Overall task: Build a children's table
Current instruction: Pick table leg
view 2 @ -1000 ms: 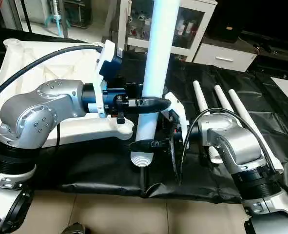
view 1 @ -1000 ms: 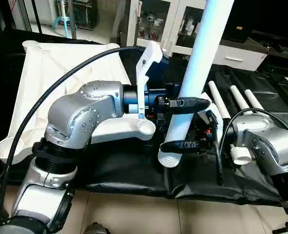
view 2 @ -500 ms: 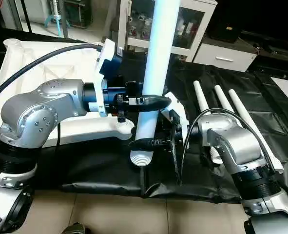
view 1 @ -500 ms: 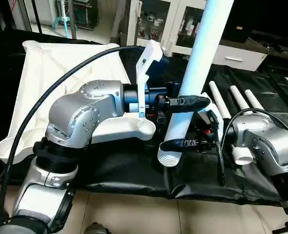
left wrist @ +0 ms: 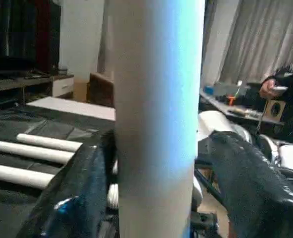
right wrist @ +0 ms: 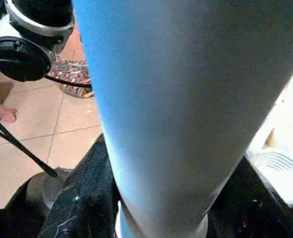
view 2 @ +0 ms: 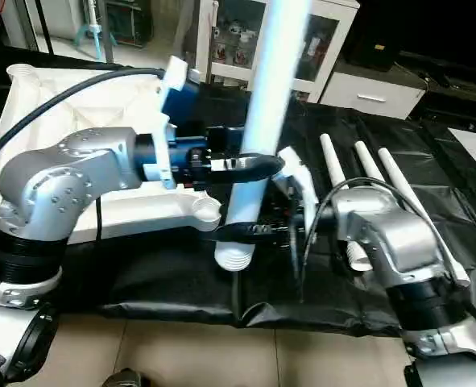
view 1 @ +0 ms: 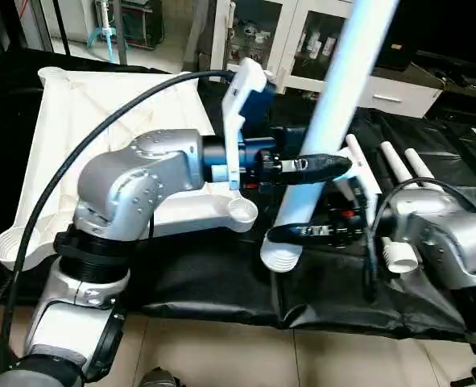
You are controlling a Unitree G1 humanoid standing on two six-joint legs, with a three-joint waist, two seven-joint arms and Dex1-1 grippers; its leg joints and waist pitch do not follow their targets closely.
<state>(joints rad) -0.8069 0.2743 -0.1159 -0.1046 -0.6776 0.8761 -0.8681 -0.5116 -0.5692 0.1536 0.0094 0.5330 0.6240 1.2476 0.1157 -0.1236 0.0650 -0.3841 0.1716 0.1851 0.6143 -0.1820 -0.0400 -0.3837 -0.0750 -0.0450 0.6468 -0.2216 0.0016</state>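
Long white leg point(view 1: 334, 113) held nearly upright, tilted slightly, ribbed lower end point(view 1: 279, 258) just above the black-covered table point(view 1: 221, 282). Left gripper point(view 1: 314, 165) placed around the leg above the right gripper, jaws spread with a visible gap on one side in the left wrist view, not clamping. Right gripper point(view 1: 302, 234) closed on the leg near its ribbed end, fingers pressed on both sides. White table top point(view 1: 68, 137) lying underside up beside the leg, corner socket point(view 1: 242, 212) near the ribbed end. Three spare legs point(view 2: 358, 169) lying side by side on the table beyond the right gripper.
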